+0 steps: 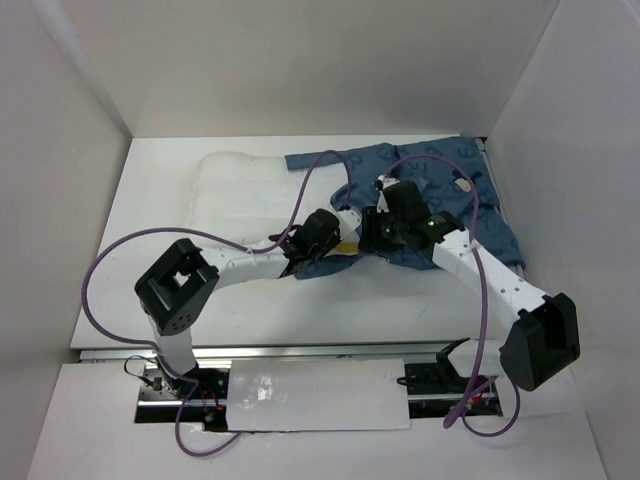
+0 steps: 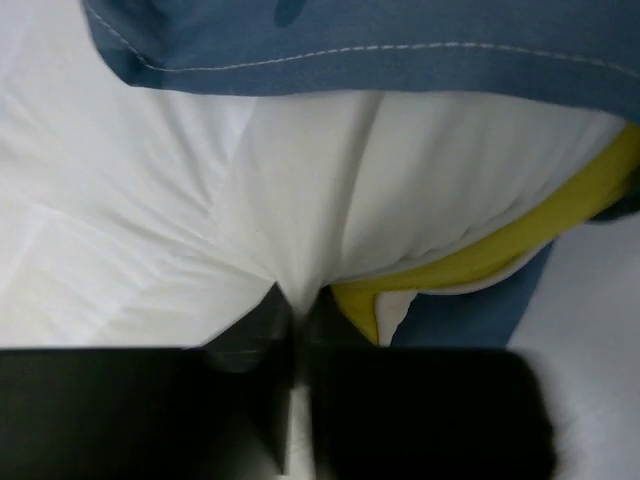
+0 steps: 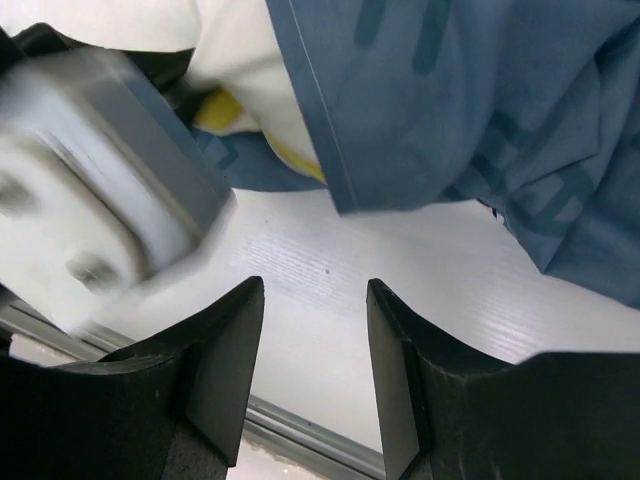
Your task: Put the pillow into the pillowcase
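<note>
**Left gripper pinches pillow at the case mouth; right gripper hangs free**

Both arms reach from the near edge of the worktop [image 1: 330, 310] toward its middle. The left gripper [image 2: 293, 315] is clenched on a fold of the pillow [image 2: 200, 220]: the white fabric puckers down into the narrow seam between its dark fingers. Just to the right of that pinch runs a yellow part of the pillowcase's print. The stitched hem of the pillowcase [image 2: 400, 40] lies across the pillow just beyond.

The right gripper [image 3: 315, 340] stands beside the left one, its jaws parted with nothing between them and only bare worktop under the gap. Its fingers [image 3: 225, 360] are clear of the cloth, and a hemmed edge of the blue case hangs past them.

Farther back, the pillow lies flat from the middle toward the far-left corner. Its right end is tucked under the pillowcase. The rest of the case spreads rumpled over the right half, up to the far-right corner.
</note>
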{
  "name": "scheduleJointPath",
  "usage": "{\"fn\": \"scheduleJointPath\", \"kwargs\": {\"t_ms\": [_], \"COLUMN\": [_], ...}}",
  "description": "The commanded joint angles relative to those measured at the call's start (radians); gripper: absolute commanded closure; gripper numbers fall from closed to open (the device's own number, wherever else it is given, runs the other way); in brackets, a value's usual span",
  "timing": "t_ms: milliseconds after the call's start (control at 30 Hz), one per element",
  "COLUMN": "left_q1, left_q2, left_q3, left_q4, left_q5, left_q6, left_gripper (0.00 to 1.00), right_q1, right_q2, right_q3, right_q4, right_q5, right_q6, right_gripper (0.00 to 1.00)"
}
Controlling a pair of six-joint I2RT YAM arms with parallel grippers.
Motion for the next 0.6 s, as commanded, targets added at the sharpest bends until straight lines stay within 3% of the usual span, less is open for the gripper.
{"fn": "scheduleJointPath", "kwargs": {"t_ms": [0, 233, 367, 567], "left_q1": [0.002, 0.021, 0.021, 0.021], "left_q2": [0.022, -0.114, -0.114, -0.077], "left_q3": [0.045, -0.004, 0.051, 0.117], "left_q4": [0.119, 0.162, 0.101, 0.043], "left_q5": [-0.110, -0.135, -0.144, -0.164], "left_q6": [-0.030, -0.123, -0.166, -0.200], "left_gripper": [1.00, 1.00, 1.00, 1.00], "right_q1": [-0.005, -0.005, -0.005, -0.015], "right_q2": [-0.031, 0.044, 0.104, 0.196], "right_q3": [-0.025, -0.032, 0.012, 0.084], "right_q4": [-0.053, 0.042, 0.144, 0.166], "right_q5": [0.009, 0.086, 0.061, 0.062], "right_q6": [-0.005, -0.014, -0.023, -0.045], "right_gripper": [0.47, 0.47, 0.49, 0.52]}}
